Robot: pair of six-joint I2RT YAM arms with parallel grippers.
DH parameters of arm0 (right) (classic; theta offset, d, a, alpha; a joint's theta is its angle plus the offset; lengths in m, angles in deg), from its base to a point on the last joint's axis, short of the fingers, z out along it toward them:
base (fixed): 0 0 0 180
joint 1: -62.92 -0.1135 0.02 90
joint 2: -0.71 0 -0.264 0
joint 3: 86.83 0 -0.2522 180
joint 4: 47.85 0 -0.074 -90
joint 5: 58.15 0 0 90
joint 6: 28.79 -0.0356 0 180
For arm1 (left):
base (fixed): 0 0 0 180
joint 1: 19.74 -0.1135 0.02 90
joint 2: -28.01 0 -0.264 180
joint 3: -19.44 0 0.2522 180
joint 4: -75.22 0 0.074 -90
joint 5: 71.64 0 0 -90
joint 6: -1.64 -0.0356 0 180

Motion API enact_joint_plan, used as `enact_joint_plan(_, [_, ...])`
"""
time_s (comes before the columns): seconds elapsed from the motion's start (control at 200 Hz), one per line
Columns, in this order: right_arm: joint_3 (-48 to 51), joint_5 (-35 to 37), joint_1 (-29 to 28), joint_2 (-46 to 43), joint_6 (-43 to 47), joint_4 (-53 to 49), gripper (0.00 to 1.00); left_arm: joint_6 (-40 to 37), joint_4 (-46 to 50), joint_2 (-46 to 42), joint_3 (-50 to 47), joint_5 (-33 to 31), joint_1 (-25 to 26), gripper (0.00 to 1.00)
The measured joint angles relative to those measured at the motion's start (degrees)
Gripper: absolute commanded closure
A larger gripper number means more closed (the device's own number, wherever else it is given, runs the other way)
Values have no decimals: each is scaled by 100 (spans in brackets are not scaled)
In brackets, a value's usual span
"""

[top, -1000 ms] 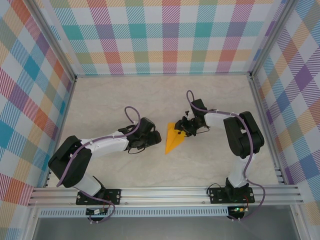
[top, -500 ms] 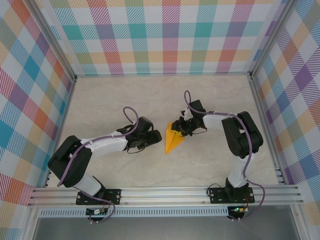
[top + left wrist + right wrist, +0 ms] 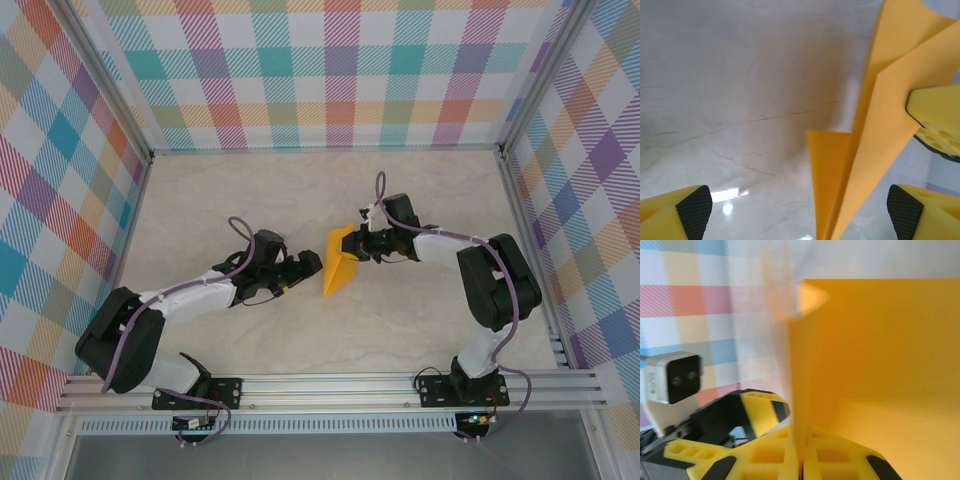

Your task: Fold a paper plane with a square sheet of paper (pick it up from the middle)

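My right gripper (image 3: 801, 465) is clamped shut on the paper plane (image 3: 880, 355), its jaws pinching the layers at the plane's wide tail end. From above, the right gripper (image 3: 360, 245) sits at the tail's far corner and holds the paper plane (image 3: 338, 265) up on edge, nose pointing down toward the near side of the table (image 3: 220, 200).

My left gripper (image 3: 799, 206) stands wide open with nothing in it. It is level with the plane's nose half, just beside it on the left and facing the flat side. In its own camera the paper plane (image 3: 875, 150) sits well toward the right-hand jaw, not midway.

I read this step as bringing the left gripper in for a second hold, so the next crease can be pressed. To do it well, I would first slide the left gripper sideways until the plane's folded edge lies midway between the open jaws. Then I would advance slowly so neither jaw shoves the thin sheet. I would close only once all layers are between the jaws, near the centre crease and not on a loose flap. The right clamp should not let go before the left one bites, and I would avoid pulling the two apart, since the paper could tear or slip.
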Motion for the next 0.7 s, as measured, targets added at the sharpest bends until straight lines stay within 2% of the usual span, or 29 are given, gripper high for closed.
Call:
enact_joint_plan(0.155, [-181, -538, 103, -142, -407, 472, 92, 208, -785, -509, -186, 588, -192, 1])
enact_joint_plan(0.32, [-236, -909, 138, -251, -916, 835, 92, 570, -1460, -535, -214, 1067, -236, 1])
enact_joint_plan(0.585, [-321, -1231, 136, -289, -1635, 1300, 91, 1180, -2653, -33, -221, 1567, -236, 23])
enact_joint_plan(0.7, [-321, -1292, 136, -289, -1794, 1401, 91, 1338, -3034, 90, -221, 1650, -236, 39])
